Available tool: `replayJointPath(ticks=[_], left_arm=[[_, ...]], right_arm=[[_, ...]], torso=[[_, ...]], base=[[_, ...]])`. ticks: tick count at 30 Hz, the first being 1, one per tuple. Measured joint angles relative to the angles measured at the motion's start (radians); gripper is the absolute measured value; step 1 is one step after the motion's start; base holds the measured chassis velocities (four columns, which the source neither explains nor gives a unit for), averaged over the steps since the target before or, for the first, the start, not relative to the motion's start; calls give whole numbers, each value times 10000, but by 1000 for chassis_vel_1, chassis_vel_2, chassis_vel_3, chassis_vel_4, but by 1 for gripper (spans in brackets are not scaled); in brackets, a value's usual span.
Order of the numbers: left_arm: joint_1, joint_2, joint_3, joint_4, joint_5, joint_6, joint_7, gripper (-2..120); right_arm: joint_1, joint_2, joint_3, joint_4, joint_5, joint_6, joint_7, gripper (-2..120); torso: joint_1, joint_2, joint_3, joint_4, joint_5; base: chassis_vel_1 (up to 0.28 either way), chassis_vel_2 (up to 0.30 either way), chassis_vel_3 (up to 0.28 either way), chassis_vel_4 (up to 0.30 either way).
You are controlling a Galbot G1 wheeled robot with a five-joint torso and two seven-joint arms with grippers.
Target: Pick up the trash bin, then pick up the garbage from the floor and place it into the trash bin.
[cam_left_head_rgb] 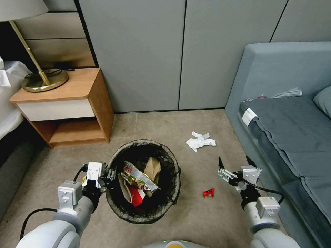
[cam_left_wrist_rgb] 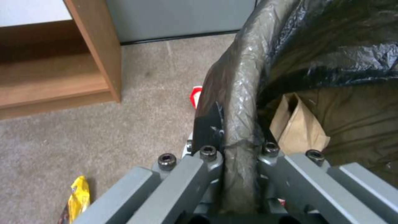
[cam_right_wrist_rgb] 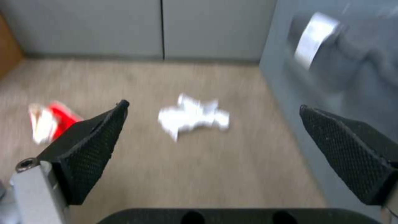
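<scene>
Left gripper [cam_left_wrist_rgb: 238, 149] fingers pinch the bag-lined round bin's [cam_left_head_rgb: 143, 181] rim; right gripper [cam_left_head_rgb: 236, 163], fingers spread, should centre over the crumpled white tissue [cam_left_head_rgb: 200, 141] on the carpet before descending

I see round bag-lined trash bin [cam_left_head_rgb: 143, 181] upright, near-centre, holding wrappers, brown bag | white crumpled tissue [cam_left_head_rgb: 200, 141] just right of centre on carpet | small red scrap [cam_left_head_rgb: 208, 193] right of bin

Premises: a bedroom in a home or hotel room. Evidence: wooden nightstand [cam_left_head_rgb: 65, 106] carrying a brass lamp [cam_left_head_rgb: 38, 74]; white bedding [cam_left_head_rgb: 10, 100] at the left edge; grey sofa [cam_left_head_rgb: 286, 113] with cushion [cam_left_head_rgb: 324, 100] on the right; beige carpet [cam_left_head_rgb: 207, 213]; grey wall panels [cam_left_head_rgb: 179, 51] behind.
</scene>
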Motion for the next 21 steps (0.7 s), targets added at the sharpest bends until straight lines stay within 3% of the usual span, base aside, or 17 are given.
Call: replayJointPath(ticks=[5,21], left_arm=[[71,8,-40,0,-30,18,-17,1],[230,220,-136,0,-53,67,-58,1]], right_arm=[[537,-132,1,-1220,491,-702,-897,100],[2307,-279,-496,-4177,928,-1151,-1409,100]], torso=[[0,0,-1,0,-1],[0,0,-1,0,0]], base=[[0,0,0,0],[0,0,0,0]])
